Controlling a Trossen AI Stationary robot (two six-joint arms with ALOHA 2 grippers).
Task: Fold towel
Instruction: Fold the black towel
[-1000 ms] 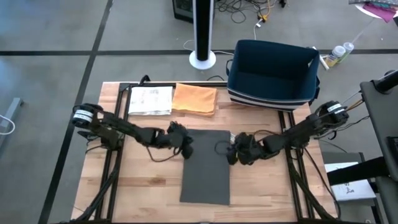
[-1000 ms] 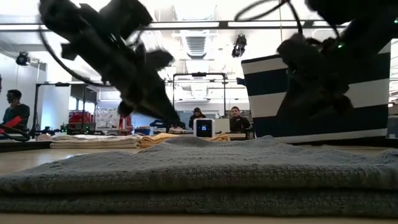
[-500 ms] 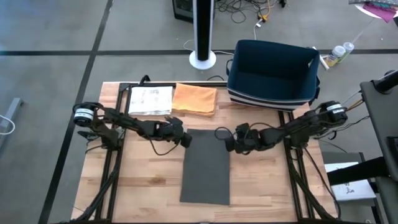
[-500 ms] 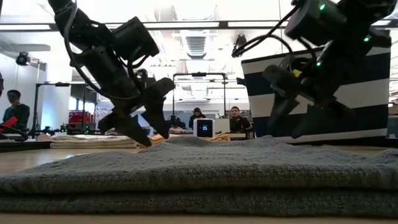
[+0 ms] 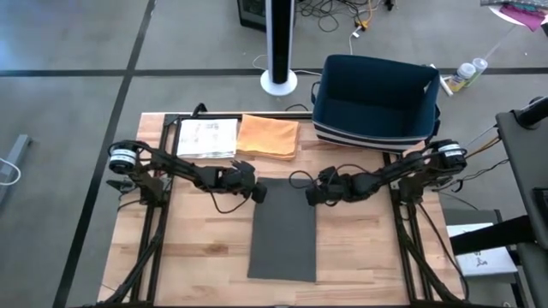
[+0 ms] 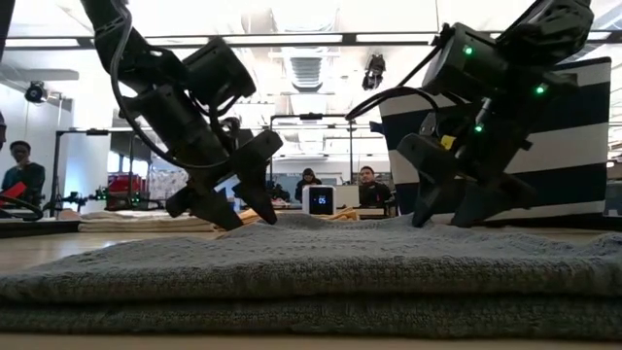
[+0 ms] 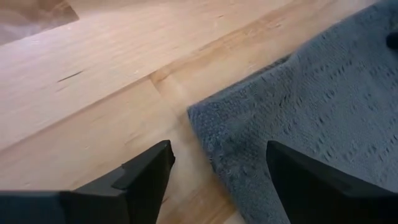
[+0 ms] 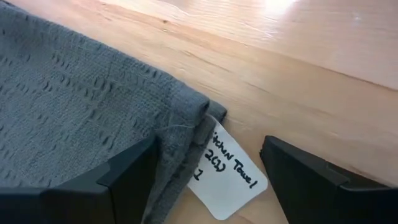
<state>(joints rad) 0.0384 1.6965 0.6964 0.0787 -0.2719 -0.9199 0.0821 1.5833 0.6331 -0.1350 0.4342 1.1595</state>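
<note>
We see the towel (image 5: pixel 283 228) lying flat near the middle of the wooden table, a dark grey cloth folded into a long narrow rectangle whose length runs from the far side toward the near edge. From table height its layers (image 6: pixel 311 282) stack neatly, with a fold line showing along the near side. Its weave (image 7: pixel 323 118) is textured with small ribbed dashes. At one far corner (image 8: pixel 186 109) a white label with handwriting pokes out.

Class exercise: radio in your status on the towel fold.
Left gripper and right gripper open at far corners. Grey towel folded flat, released. Nothing blocking.
</note>
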